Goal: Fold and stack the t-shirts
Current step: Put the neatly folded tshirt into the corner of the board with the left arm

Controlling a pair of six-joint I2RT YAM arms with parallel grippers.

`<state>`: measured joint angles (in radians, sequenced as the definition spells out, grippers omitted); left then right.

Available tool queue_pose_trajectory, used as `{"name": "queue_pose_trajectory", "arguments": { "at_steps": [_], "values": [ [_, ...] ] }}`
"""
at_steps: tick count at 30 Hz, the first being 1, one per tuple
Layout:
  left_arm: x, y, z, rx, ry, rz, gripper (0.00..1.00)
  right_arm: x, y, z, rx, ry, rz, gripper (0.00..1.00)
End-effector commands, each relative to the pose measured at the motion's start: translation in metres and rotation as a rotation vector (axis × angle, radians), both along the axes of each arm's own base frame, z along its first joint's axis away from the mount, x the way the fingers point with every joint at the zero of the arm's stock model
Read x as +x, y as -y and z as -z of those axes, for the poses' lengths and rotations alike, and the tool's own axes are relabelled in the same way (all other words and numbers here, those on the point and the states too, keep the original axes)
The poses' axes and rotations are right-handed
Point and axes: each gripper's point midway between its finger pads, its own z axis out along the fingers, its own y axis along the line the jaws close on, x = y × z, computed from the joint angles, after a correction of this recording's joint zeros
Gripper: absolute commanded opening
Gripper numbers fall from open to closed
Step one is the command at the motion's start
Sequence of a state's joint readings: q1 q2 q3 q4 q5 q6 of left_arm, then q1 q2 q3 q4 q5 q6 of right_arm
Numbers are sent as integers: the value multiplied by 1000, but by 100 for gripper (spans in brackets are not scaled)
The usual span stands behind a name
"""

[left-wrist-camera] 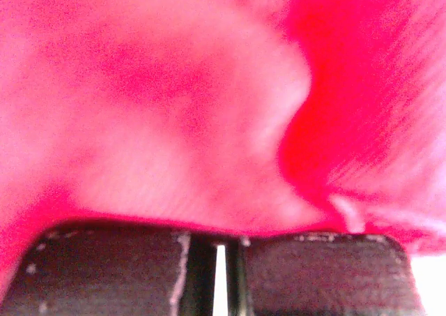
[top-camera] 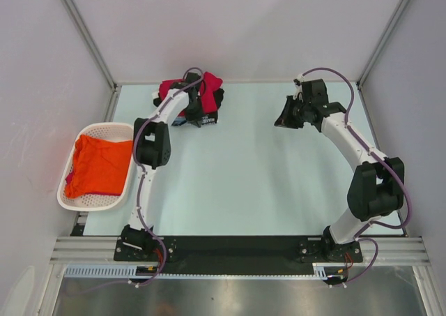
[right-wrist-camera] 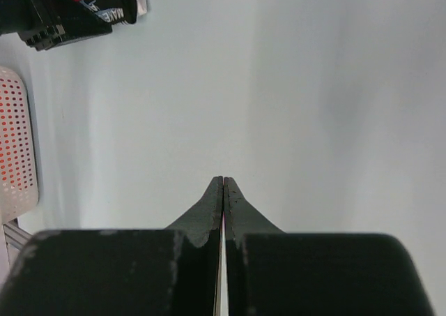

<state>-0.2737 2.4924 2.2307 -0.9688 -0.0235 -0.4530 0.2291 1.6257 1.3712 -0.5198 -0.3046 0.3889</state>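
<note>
**Left tool (left-wrist-camera: 220, 247) against crimson t-shirt (top-camera: 209, 86)**

Heaped with black t-shirts (top-camera: 206, 111) beyond and right of the white basket (top-camera: 90, 204), the crimson t-shirt covers the left tool's closed tips. The right tool (right-wrist-camera: 223, 190), closed and empty, hovers over the desk (top-camera: 244, 176) far right of the basket. An orange t-shirt (top-camera: 101, 166) lies inside it.

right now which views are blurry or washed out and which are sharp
Left wrist: the red t-shirt sits too close, fully out of focus and blown out to pink. Right wrist: sharp on the shut right gripper, soft even light on the table. Top external: crisp, evenly lit, only faint shadows.
</note>
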Motion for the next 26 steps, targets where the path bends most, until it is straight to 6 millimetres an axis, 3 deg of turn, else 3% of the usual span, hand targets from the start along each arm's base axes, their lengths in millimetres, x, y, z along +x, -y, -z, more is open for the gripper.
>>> {"name": "queue_pose_trajectory", "arguments": {
  "at_steps": [1, 4, 6, 7, 8, 9, 10, 11, 12, 13, 14, 15, 16, 17, 19, 24, 26],
  "values": [
    [32, -43, 9, 40, 53, -124, 0, -2, 3, -17, 2, 41, -10, 0],
    [29, -44, 6, 26, 53, -106, 0, 0, 1, -17, 10, 38, -15, 0],
    [16, -42, 9, 11, 25, -75, 0, 2, -1, -18, 17, 43, -15, 0],
    [20, -35, -18, -30, 88, -59, 0, 3, -2, -19, 23, 45, -16, 0],
    [3, -33, -11, -44, 53, -41, 25, 6, -2, -21, 27, 51, -14, 0],
    [-1, -30, -23, -61, 81, -30, 49, 8, -4, -24, 31, 59, -15, 0],
    [2, -28, -70, -85, 196, -28, 86, 9, -4, -24, 30, 61, -15, 0],
    [-16, -29, -71, -106, 176, -57, 100, 11, -5, -24, 32, 64, -18, 0],
    [-22, -28, -90, -135, 213, -66, 100, 12, -5, -23, 28, 64, -16, 0],
    [-26, -18, -149, -221, 348, -58, 100, 13, -5, -25, 26, 68, -17, 0],
    [-44, -16, -149, -256, 346, -55, 100, 14, -6, -24, 22, 69, -18, 0],
    [-43, -7, -175, -324, 441, -33, 100, 14, -6, -20, 20, 60, -17, 0],
    [-56, -1, -219, -392, 547, -13, 100, 14, -6, -19, 22, 57, -15, 0],
    [-73, 6, -212, -440, 539, 23, 100, 15, -9, -17, 22, 61, -21, 0],
    [-89, 9, -237, -466, 621, 56, 100, 15, -12, -9, 22, 44, -28, 0],
    [-124, 10, -205, -477, 492, 136, 100, 13, -35, 0, 23, 28, -96, 0],
    [-126, 9, -212, -468, 503, 141, 100, 15, -46, 0, 21, 25, -118, 0]
  ]
}}
